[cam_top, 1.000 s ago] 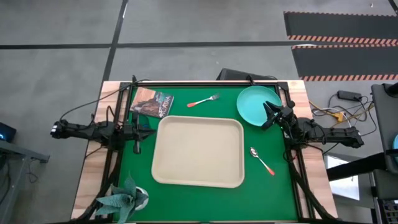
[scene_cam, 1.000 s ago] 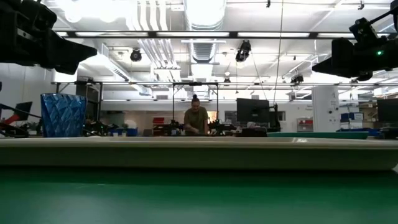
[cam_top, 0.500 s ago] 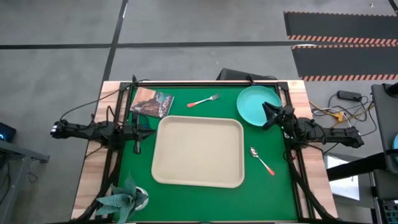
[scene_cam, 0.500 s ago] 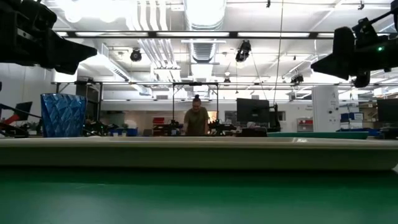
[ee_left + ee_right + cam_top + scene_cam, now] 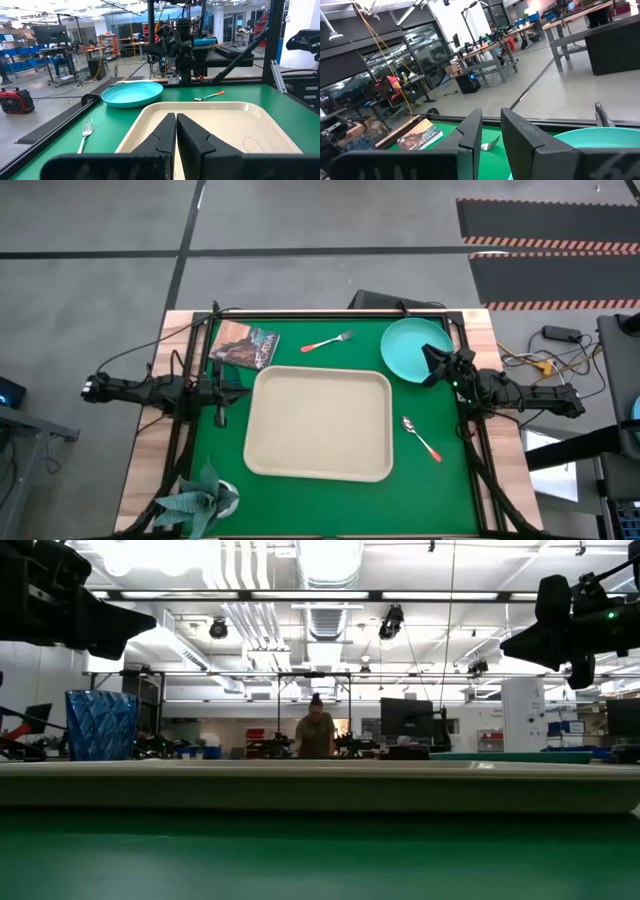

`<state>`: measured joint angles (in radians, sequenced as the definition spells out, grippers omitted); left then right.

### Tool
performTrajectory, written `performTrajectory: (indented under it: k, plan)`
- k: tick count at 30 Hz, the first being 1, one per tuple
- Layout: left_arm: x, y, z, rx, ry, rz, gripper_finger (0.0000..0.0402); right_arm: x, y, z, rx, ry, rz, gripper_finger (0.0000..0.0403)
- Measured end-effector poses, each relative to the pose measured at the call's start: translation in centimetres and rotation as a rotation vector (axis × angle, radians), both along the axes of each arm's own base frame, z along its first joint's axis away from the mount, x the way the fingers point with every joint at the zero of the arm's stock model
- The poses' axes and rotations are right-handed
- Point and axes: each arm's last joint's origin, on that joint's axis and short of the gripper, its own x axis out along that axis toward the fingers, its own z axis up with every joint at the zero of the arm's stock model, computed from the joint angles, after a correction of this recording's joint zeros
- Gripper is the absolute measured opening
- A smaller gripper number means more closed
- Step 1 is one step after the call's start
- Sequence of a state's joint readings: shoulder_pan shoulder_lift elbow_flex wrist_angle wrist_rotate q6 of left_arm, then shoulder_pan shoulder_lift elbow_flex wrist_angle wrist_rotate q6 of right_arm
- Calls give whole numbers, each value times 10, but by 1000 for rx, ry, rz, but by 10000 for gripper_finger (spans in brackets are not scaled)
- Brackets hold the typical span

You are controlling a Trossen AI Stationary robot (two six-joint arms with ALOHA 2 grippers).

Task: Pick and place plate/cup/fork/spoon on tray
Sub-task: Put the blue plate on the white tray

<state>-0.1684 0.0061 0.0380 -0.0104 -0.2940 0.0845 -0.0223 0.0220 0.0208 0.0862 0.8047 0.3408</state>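
1. Hovering over the near edge of the plate point(image 5: 414, 347), the right gripper point(image 5: 436, 364) has its fingers slightly apart with nothing between them; in the right wrist view the teal rim point(image 5: 580, 142) lies at the lower right, beside the right finger.
2. Left gripper point(image 5: 222, 392) waits beside the tray's left edge, fingers point(image 5: 162, 135) pressed together, empty.
3. Tray point(image 5: 320, 424) sits mid-mat with nothing on it; its bare cream floor shows in the left wrist view point(image 5: 225, 125).
4. Plate lies at the far right corner of the mat, off the tray, nothing on it.
5. Spoon point(image 5: 421, 437) lies on the mat just right of the tray; fork point(image 5: 326, 342) lies beyond the tray's far edge, between a booklet point(image 5: 244, 345) and the plate.
6. Cup point(image 5: 101, 725) shows clearly only in the low view, behind the tray rim point(image 5: 320, 785); its base is hidden.
7. Person point(image 5: 316, 730) stands far back in the room.
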Motion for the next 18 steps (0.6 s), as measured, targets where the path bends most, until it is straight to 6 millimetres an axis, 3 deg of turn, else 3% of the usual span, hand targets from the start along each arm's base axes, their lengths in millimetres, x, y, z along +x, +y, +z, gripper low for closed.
performTrajectory:
  k: [3, 8, 18]
  plan:
    - [0, 0, 2, -27, -20, 1, 1, 0, 0, 2, -2, -26, -1, 63]
    - [-1, 0, 10, -249, -131, -14, 1, 1, 3, 18, -98, -132, 134, 63]
    - [-7, 2, 34, -215, -334, 3, 1, 13, 4, 40, -267, -199, 140, 63]
